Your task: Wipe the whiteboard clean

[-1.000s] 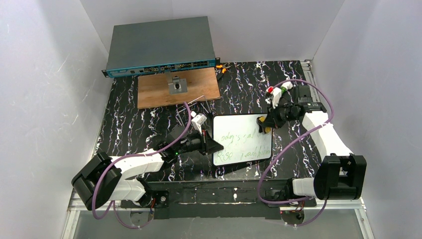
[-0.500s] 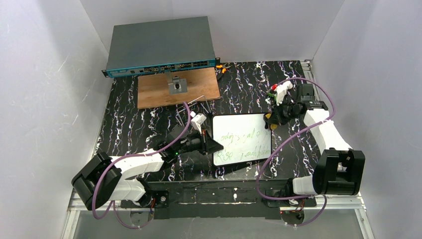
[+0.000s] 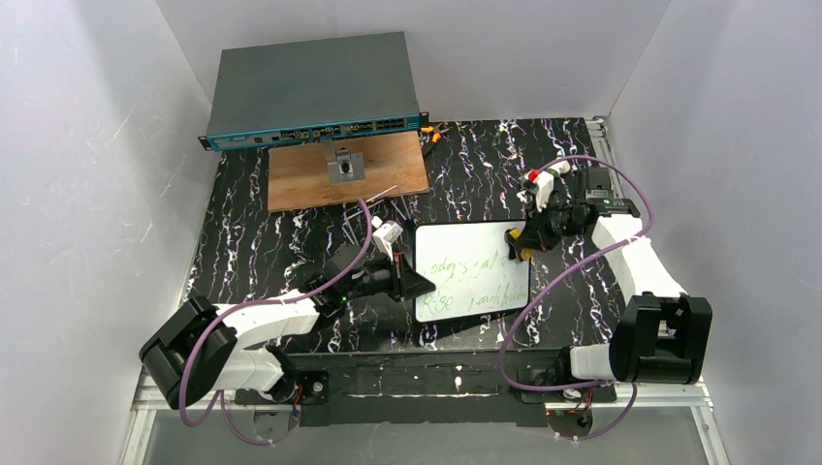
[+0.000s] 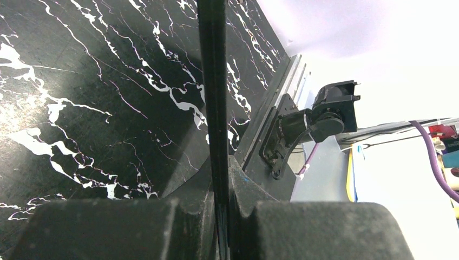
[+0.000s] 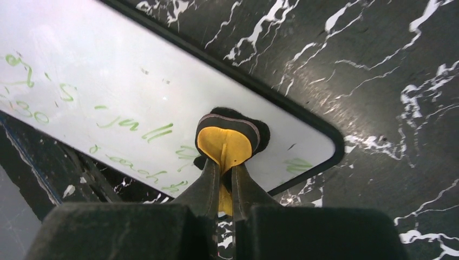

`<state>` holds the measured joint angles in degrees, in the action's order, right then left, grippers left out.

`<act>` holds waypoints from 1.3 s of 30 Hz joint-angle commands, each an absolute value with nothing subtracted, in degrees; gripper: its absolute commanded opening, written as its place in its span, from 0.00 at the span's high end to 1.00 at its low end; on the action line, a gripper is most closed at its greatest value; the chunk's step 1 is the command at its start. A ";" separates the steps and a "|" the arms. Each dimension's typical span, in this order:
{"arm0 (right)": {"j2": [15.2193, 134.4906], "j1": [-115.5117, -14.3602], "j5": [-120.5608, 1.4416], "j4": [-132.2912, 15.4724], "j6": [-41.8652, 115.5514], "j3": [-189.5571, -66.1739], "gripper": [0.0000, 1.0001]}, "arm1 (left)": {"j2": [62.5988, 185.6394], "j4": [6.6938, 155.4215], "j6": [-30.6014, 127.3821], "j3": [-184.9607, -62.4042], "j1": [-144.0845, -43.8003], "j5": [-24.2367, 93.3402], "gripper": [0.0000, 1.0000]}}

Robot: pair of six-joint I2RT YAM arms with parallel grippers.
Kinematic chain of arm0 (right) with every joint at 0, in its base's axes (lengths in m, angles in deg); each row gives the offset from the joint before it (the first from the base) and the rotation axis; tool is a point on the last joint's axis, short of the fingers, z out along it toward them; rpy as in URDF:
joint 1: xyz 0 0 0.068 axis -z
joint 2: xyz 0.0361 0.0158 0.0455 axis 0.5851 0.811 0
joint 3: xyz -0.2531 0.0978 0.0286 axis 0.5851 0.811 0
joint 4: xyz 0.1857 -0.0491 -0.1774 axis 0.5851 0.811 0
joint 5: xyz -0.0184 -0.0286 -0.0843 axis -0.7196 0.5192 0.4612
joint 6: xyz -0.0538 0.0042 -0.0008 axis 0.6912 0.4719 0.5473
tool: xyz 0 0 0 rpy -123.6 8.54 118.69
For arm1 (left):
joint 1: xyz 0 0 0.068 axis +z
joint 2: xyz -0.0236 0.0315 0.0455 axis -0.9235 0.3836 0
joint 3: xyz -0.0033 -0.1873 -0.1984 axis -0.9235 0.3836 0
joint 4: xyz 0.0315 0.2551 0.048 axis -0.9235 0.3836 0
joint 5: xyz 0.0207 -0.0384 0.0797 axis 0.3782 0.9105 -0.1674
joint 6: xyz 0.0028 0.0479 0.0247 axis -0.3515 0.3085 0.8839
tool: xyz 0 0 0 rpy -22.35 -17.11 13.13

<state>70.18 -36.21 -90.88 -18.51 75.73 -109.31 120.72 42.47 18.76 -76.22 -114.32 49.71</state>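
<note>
The whiteboard (image 3: 472, 254) is held up above the black marbled table, with green handwriting in two lines across it. My left gripper (image 3: 417, 283) is shut on its left rim; in the left wrist view that black rim (image 4: 212, 81) runs edge-on between the pinched fingers of the left gripper (image 4: 221, 176). My right gripper (image 3: 521, 242) is shut on a yellow eraser (image 5: 226, 142) with a black felt face. The felt presses on the whiteboard (image 5: 124, 81) near its upper right corner, beside green marks. In the right wrist view the right gripper (image 5: 223, 172) squeezes the eraser's yellow back.
A grey network switch (image 3: 312, 89) sits at the back left, with a brown wooden panel (image 3: 300, 179) in front of it carrying a small metal bracket (image 3: 345, 166). Bent metal wires (image 3: 388, 205) lie just behind the whiteboard. White walls close in both sides.
The right gripper slid the eraser right to the board's upper right edge, then back left onto the board. The left gripper stayed put on the rim.
</note>
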 commanded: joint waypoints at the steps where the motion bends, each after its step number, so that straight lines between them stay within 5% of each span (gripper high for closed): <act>1: 72.14 -34.88 -89.34 -23.53 71.60 -114.70 0.99 | 119.37 38.11 21.09 -77.00 -115.00 53.36 1.00; 13: 73.54 -31.72 -84.83 -20.03 76.45 -112.07 0.99 | 118.09 38.94 21.64 -76.73 -115.00 52.99 1.00; 22: 71.57 -31.61 -98.46 -11.55 81.82 -114.20 0.99 | 118.39 39.04 21.52 -77.33 -114.99 53.34 1.00; 31: 75.57 -31.23 -85.97 -20.13 69.80 -122.09 0.99 | 117.33 40.24 21.93 -77.16 -114.99 52.84 1.00; 39: 70.35 -31.14 -87.36 -21.38 76.12 -110.54 0.99 | 117.22 40.43 22.11 -76.94 -114.95 52.61 1.00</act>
<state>74.09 -31.36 -87.71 -22.16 73.00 -115.93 119.41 44.62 18.89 -76.22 -114.64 51.37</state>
